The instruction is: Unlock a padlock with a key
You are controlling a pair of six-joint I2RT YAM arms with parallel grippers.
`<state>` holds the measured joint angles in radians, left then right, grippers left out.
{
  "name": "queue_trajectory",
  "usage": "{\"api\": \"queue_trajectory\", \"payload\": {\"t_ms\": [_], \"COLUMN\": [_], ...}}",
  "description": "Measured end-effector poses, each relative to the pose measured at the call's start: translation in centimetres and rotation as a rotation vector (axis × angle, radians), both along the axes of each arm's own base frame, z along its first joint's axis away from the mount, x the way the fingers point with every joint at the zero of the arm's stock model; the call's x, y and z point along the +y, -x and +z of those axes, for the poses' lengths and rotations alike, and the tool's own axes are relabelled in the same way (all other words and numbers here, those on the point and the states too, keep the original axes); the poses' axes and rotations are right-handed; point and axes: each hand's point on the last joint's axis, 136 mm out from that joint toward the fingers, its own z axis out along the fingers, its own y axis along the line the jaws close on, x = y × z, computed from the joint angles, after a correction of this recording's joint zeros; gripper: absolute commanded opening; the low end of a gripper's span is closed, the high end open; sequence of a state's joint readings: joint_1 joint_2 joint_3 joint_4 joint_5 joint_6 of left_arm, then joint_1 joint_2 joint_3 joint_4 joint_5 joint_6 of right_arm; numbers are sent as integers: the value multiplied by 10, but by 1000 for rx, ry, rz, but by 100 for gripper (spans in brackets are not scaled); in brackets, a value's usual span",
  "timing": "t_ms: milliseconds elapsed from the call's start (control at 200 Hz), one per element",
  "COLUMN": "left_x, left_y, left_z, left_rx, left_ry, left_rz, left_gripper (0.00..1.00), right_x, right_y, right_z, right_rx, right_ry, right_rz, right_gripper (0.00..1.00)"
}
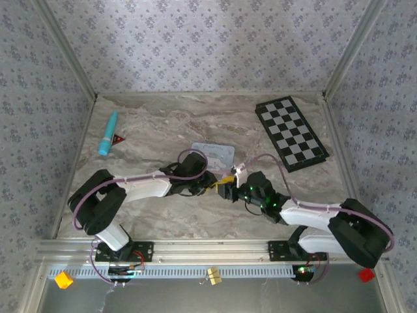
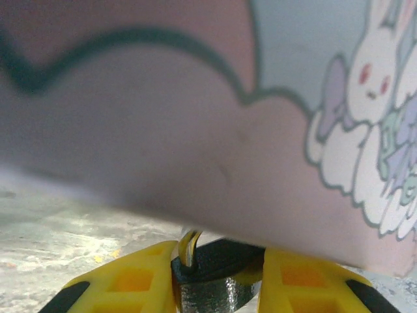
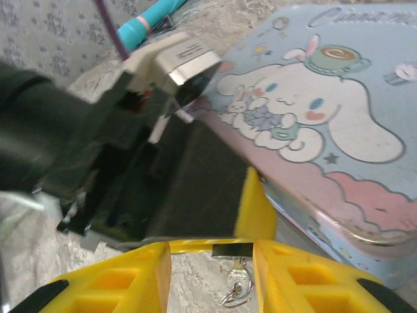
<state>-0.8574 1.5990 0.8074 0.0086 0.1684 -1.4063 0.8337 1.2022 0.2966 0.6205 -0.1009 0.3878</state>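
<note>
The left gripper (image 1: 214,185) and the right gripper (image 1: 229,190) meet tip to tip at the middle of the marble-patterned table (image 1: 169,124). They sit just at 6 o'clock of the pale blue cartoon tin (image 1: 218,151).

In the left wrist view the left gripper (image 2: 218,264) has its yellow fingers (image 2: 133,280) drawn in narrow on the padlock (image 2: 212,280). The padlock's black body is pinched between the pads and its thin shackle loop rises at 11 o'clock of the body. The tin's printed lid (image 2: 195,130) looms right behind it, very near, though I cannot tell whether they touch.

In the right wrist view the right gripper (image 3: 212,261) has its jaws partway apart. A small silvery key (image 3: 238,279) with a ring hangs beyond them, at the padlock that the left gripper holds. A gap remains between the key and the fingers, so the key is not gripped. The tin lid (image 3: 339,130), with its rabbit print, lies at 1 o'clock of these fingers.

From above, a chessboard (image 1: 290,132) lies at 2 o'clock of the table. A teal tube (image 1: 109,134) lies at 10 o'clock, with a small red-and-black triangle (image 1: 118,139) just beside it.
</note>
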Motion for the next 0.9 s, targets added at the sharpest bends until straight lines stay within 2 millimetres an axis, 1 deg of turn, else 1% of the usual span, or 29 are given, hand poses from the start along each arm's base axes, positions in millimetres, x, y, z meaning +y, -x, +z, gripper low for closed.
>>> {"api": "queue_trajectory", "payload": {"t_ms": [70,135,205,275,440,485,555,665,825,900], "left_x": [3,6,8,9,9,10,11,13,19,21], "left_y": [0,-1,-2,-2,-3,-4,-4,-6,-7,-8], "left_z": [-1,-2,-3,-4,-4,-4,-4,-3,-3,-3], "left_rx": [4,8,8,9,9,10,12,17,25,29], "left_ry": [-19,-30,-40,-45,-51,-54,-55,-50,-58,-61], "left_rz": [-5,-6,-10,-12,-17,-17,-17,-15,-7,-3], "left_gripper": [0,0,0,0,0,0,0,0,0,0], "right_x": [2,-1,-4,-3,16,24,35,43,44,42], "right_y": [4,8,15,24,42,44,44,40,35,31], "right_z": [1,-3,-13,-26,-56,-65,-73,-69,-60,-57], "right_rx": [-56,-104,-166,-239,-461,-530,-626,-739,-783,-789], "right_ry": [40,83,147,234,477,553,626,657,655,652], "right_rz": [-13,-42,-60,-50,29,48,58,24,-2,-19], "right_gripper": [39,39,40,40,43,44,47,47,48,46]}}
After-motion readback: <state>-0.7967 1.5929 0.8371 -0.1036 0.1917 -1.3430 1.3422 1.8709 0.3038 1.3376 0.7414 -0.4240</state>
